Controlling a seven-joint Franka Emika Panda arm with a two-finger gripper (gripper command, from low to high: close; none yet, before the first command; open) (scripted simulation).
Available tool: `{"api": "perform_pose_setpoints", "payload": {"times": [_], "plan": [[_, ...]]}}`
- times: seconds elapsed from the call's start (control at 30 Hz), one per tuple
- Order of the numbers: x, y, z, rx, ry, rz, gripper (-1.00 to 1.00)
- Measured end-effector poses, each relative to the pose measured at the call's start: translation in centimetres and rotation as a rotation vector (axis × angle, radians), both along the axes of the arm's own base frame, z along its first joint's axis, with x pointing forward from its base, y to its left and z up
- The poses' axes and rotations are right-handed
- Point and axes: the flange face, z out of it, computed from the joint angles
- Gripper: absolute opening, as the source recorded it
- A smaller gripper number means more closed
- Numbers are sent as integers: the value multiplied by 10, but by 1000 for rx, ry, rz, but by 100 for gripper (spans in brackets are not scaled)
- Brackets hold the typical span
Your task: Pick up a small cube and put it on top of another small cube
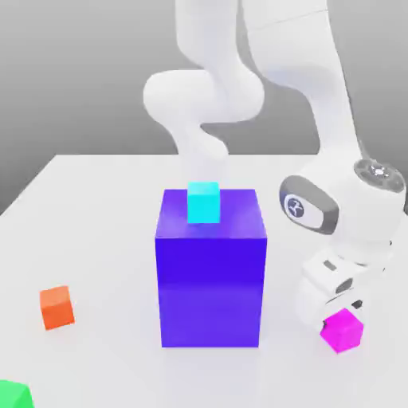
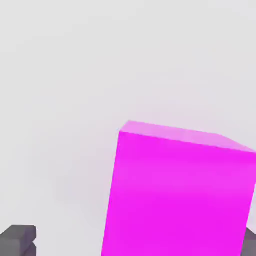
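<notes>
The small magenta-pink cube sits on the white table near the front, at the exterior view's right. My gripper has come down right over it, its dark fingertips just above and behind the cube's top edge. In the hand view the cube looms close between the two grey fingertips. The jaws stand open, with a clear gap between one finger and the cube's side. Nothing is held.
A big blue-purple block stands in the middle of the table with a cyan cube on top. An orange cube lies toward the exterior view's left. A green cube sits at the front left corner.
</notes>
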Motion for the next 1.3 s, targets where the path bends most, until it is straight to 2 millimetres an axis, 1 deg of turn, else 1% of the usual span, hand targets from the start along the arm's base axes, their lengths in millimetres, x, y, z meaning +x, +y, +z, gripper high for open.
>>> {"api": "perform_pose_setpoints", "payload": {"times": [0.13,0.37,0.4,0.63,0.8,0.93,1.1,1.3], "plan": [[4,-3,-6,-2,-26,-6,0],[15,-6,-3,1,-90,-15,0],[18,-7,-1,3,-107,-17,-100],[18,-7,-1,4,-112,-18,-100],[9,-5,-6,-1,-57,-11,-100],[3,-2,-6,-2,-19,-5,-100],[-1,1,1,1,7,2,-100],[0,2,17,6,2,6,-100]]}}
